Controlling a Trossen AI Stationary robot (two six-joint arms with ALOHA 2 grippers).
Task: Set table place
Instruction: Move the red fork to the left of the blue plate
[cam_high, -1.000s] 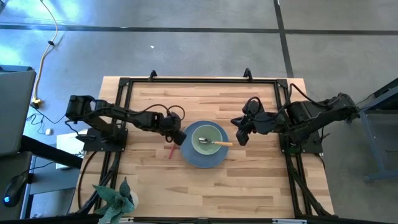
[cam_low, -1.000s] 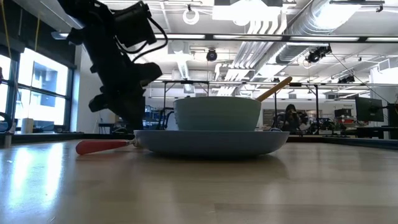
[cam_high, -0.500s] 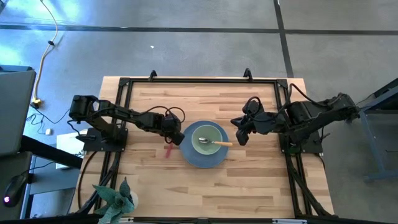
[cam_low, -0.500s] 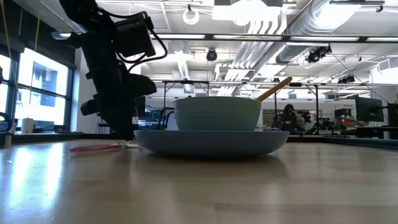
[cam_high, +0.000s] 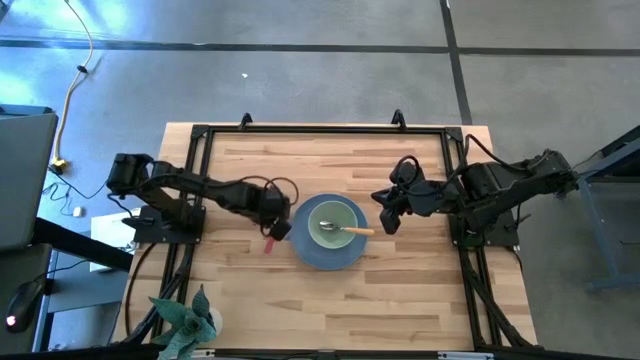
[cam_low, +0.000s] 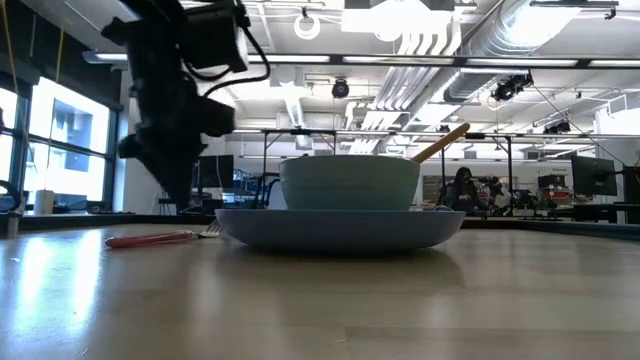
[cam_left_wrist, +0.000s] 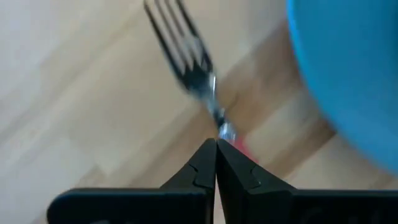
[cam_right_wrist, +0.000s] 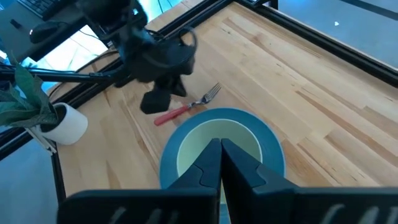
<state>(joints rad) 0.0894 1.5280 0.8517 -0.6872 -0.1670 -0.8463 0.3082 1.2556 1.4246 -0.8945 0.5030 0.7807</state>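
The red-handled fork (cam_right_wrist: 186, 109) lies flat on the table (cam_high: 400, 290) just left of the grey-blue plate (cam_high: 305, 255), tines toward the far edge. The pale green bowl (cam_high: 328, 215) sits on the plate. The yellow-handled spoon (cam_high: 355, 231) rests in the bowl, handle over the right rim. My left gripper (cam_left_wrist: 216, 144) is shut and points steeply down just above the fork's neck (cam_left_wrist: 214, 112); in the low view it (cam_low: 180, 195) hangs clear of the fork (cam_low: 155, 239). My right gripper (cam_high: 385, 222) is shut and waits raised to the right of the plate.
A black metal frame (cam_high: 320, 130) runs around the work area. A potted plant (cam_high: 185, 320) stands at the near left corner. Bare wood (cam_high: 330, 165) lies on the far side of the plate, and more (cam_high: 400, 300) on its near side.
My left gripper has stayed shut, kept its height and tipped more steeply downward. It has drawn back slightly toward the table's left edge. The fork has slid a little toward the left edge and lies flat on the wood.
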